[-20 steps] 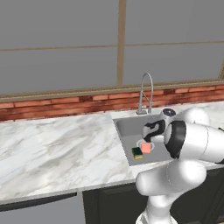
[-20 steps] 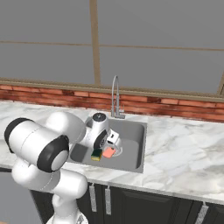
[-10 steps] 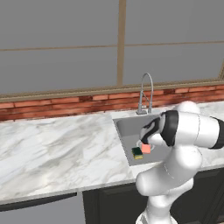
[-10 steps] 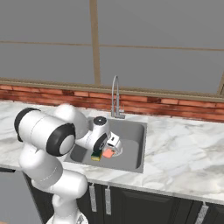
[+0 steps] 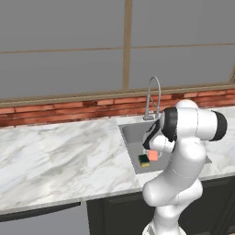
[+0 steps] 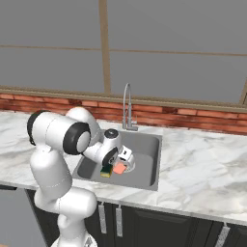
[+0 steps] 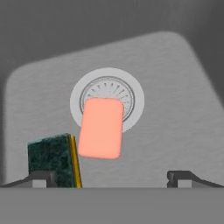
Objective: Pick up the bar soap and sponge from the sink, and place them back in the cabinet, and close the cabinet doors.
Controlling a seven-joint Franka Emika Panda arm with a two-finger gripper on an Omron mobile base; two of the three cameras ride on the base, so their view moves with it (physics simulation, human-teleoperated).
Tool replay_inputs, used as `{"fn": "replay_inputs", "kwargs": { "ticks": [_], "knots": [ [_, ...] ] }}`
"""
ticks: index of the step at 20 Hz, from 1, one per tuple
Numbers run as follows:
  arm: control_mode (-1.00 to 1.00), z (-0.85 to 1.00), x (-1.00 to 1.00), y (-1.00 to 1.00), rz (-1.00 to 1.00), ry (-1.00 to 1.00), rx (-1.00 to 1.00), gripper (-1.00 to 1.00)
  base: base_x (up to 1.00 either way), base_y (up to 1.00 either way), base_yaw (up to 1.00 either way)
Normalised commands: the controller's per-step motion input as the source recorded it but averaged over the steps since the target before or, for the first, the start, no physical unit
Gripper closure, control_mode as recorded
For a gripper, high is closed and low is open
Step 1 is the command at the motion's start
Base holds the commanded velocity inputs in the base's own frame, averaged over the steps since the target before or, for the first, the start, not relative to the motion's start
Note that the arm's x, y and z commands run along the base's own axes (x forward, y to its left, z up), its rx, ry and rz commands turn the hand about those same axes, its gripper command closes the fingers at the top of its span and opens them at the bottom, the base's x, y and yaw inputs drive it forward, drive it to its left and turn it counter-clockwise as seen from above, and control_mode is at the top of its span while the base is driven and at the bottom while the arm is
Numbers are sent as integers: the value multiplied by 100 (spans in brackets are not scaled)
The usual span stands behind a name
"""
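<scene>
The salmon-pink bar soap [image 7: 100, 128] lies flat on the sink [image 7: 175, 109] floor and partly covers the round drain [image 7: 107, 83]. Right beside it the sponge [image 7: 54, 159] lies flat, dark green face showing and a yellow strip toward the soap. My gripper [image 7: 111, 177] hovers open above them, one fingertip over the sponge and the other over bare basin past the soap. From the base views the soap [image 5: 153, 155] [image 6: 119, 169] and sponge [image 5: 144, 160] [image 6: 106, 171] sit near the basin's front, under the hand [image 6: 125, 155]. The cabinet and the cabinet doors are out of view.
A chrome faucet [image 5: 153, 96] [image 6: 127, 106] arches over the basin's back edge. White marble counter [image 5: 59, 160] runs to both sides, with a red brick strip [image 6: 193, 120] and a window behind. Dark lower cabinets [image 6: 159, 224] lie below.
My arm has swung its elbow more upright while the hand stays down over the sink. The jaws remain wide. Soap and sponge have not moved.
</scene>
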Motion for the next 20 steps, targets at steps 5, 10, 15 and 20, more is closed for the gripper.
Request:
{"fn": "replay_inputs", "kwargs": {
  "ticks": [5,10,15,20],
  "knots": [
    [-100,-19,24,0,0,0,0,-100,0,0,0],
    [-100,-22,16,0,0,0,0,-100,0,0,0],
    [-100,-26,11,0,0,2,0,-100,0,0,0],
    [-100,-24,7,0,0,3,0,-100,0,0,0]
  ]
}}
